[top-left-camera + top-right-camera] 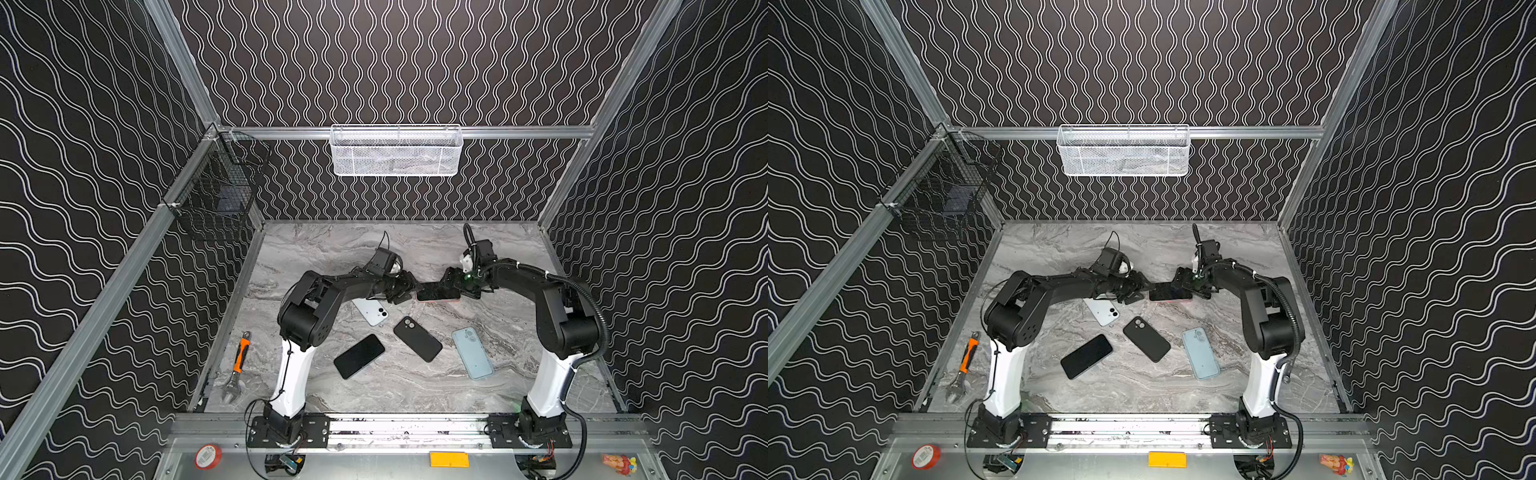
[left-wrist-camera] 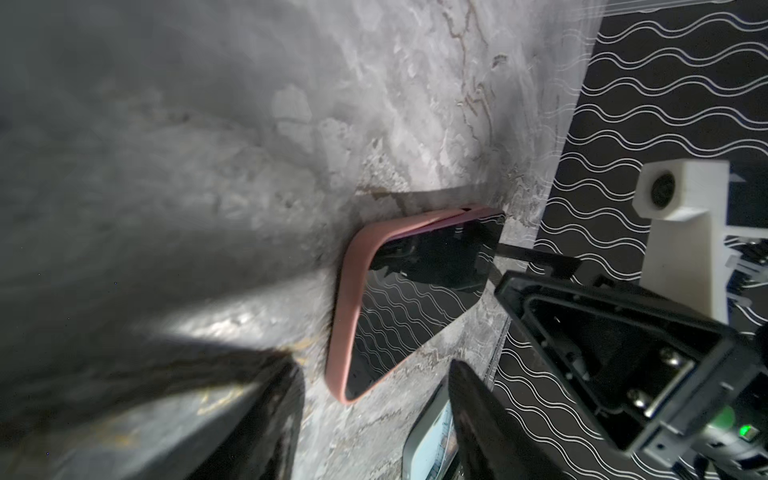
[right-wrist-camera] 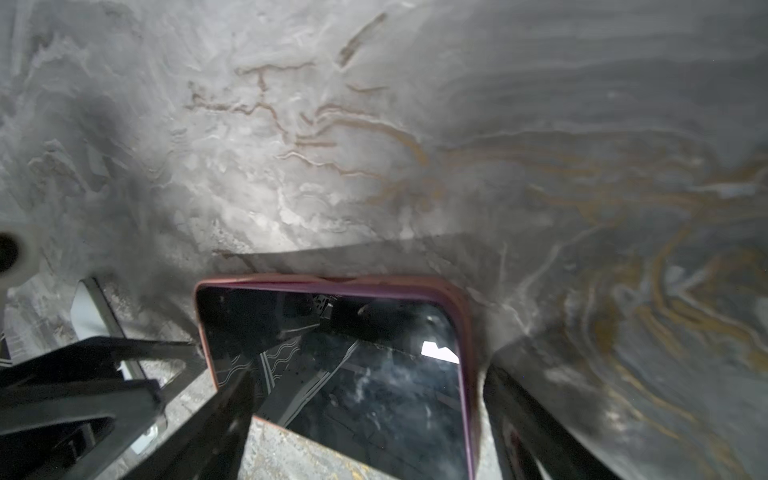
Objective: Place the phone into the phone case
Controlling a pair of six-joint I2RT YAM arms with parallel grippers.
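Beside the phone (image 1: pixel 434 293), left gripper (image 1: pixel 405 291) faces right gripper (image 1: pixel 454 284) (both arms elbow-bent).

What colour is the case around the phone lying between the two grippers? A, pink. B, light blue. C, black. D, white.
A: both wrist views show a pink case wrapping the edge of the phone, which lies with its dark screen up.
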